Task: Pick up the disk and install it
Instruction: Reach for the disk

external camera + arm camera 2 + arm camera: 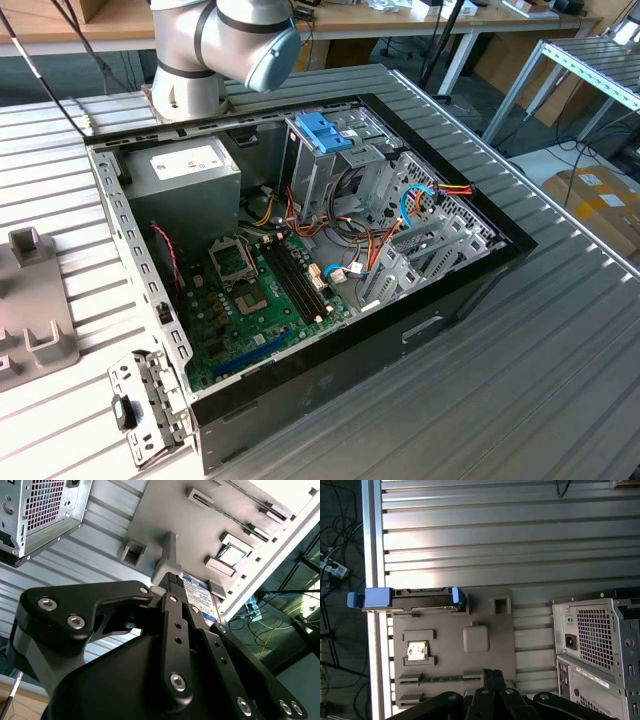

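The gripper [490, 674], fingers [485, 679] pressed together on nothing, hangs over the near edge of the grey fixture plate [505, 645], seen at the exterior view's left edge. The disk [407, 600] stands on edge at the plate's far corner, apart from the gripper, its long axis along that far edge, crosswise to the approach

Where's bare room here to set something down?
Free: the ribbed table on the exterior view's right of the computer case, and the strip between case and grey tray. Crowded: inside the case, and the tray around the disk.
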`<state>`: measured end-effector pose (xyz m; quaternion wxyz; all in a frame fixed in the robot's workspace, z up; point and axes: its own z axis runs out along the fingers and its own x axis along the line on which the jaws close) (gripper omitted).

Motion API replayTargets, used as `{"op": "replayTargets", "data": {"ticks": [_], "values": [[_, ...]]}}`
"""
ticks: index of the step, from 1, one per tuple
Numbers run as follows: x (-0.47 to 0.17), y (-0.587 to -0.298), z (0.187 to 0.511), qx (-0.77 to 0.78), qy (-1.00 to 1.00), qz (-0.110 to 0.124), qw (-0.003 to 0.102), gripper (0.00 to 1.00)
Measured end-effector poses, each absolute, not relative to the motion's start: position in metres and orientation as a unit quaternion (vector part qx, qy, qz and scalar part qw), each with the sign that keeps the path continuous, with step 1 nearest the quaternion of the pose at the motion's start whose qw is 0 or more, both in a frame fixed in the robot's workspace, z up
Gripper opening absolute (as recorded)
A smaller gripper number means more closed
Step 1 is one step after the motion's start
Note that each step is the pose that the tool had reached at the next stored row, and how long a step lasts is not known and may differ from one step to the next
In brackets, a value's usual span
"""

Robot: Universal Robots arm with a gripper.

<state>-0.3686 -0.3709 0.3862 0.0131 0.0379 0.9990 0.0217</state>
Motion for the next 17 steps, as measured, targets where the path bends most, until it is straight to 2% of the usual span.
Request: {"op": "replayTargets", "data": {"ticks": [17], "values": [[-0.3768, -0.3664, 0.3841, 0.038, 0.999, 0.022, 0.013, 0.11]]}}
